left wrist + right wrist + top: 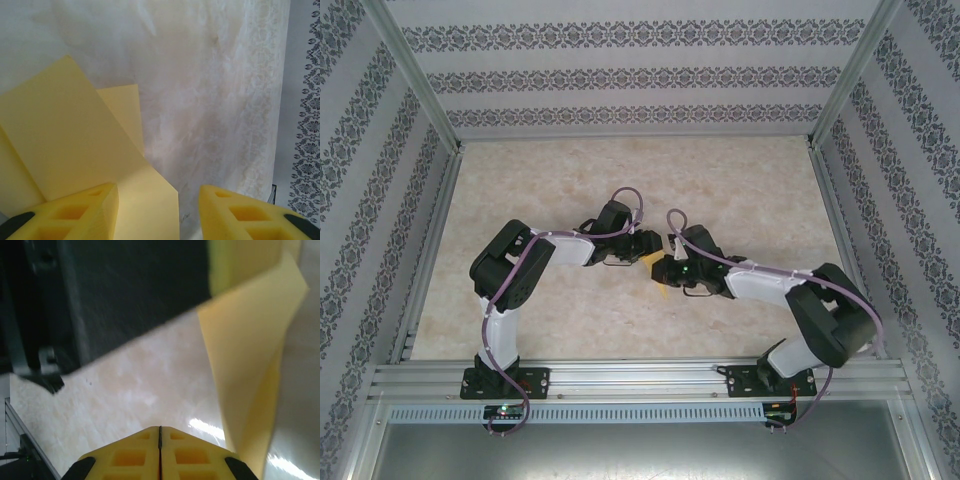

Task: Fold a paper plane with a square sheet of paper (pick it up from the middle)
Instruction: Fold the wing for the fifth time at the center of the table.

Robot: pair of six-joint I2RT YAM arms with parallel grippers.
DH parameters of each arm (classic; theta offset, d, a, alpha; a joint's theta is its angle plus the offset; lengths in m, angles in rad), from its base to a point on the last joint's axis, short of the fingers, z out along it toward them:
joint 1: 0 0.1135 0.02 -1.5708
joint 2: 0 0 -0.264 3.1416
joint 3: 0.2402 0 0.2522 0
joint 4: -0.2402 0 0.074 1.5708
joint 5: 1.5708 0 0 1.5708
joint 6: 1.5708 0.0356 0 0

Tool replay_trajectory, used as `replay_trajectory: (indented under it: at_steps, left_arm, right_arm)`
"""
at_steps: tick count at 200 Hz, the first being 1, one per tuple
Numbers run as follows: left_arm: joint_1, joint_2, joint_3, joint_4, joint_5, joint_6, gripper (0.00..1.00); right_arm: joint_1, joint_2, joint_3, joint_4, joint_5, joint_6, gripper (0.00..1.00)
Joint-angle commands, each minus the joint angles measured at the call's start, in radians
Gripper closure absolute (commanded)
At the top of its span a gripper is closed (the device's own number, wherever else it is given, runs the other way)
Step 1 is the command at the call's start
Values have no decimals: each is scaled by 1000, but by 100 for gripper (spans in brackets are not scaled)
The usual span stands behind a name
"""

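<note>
At the middle of the table point(620, 170), between the 2 arms, the sheet of paper point(65, 140) lies part-folded with overlapping flaps, and 1 flap appears to lift off the surface. The left gripper point(158, 200) has its jaws apart, 1 finger over the paper. The right gripper point(160, 432) has its jaws together, with the paper just beside them. Nothing seems to pin the sheet, so a push could slide it and skew the crease.

Beige marbled tabletop point(620, 170), damask-striped walls point(620, 75), aluminium frame rails point(640, 380) along the near edge
</note>
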Motion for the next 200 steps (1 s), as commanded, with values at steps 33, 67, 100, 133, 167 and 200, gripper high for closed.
replay_trajectory:
  at_steps: [33, 67, 100, 133, 167, 200]
  left_arm:
    - [8, 31, -25, -109, -34, 2, 52]
    - [9, 23, -21, -111, -44, 5, 52]
    - [9, -24, -44, -27, -12, -5, 51]
    - [9, -132, -22, -45, -18, 20, 49]
    - [9, -168, -11, -37, -23, 9, 48]
    - [-1, -103, 30, -10, 3, -18, 48]
  right_arm:
    - [-27, 104, -18, 68, 37, 26, 93]
    - [-30, 118, -93, 107, 14, 52, 93]
    - [-39, 186, -131, 218, -56, 91, 94]
    - [-44, 175, -149, 226, -49, 96, 95]
    - [-51, 156, -152, 207, -43, 81, 95]
    - [-50, 167, -160, 234, -46, 91, 95]
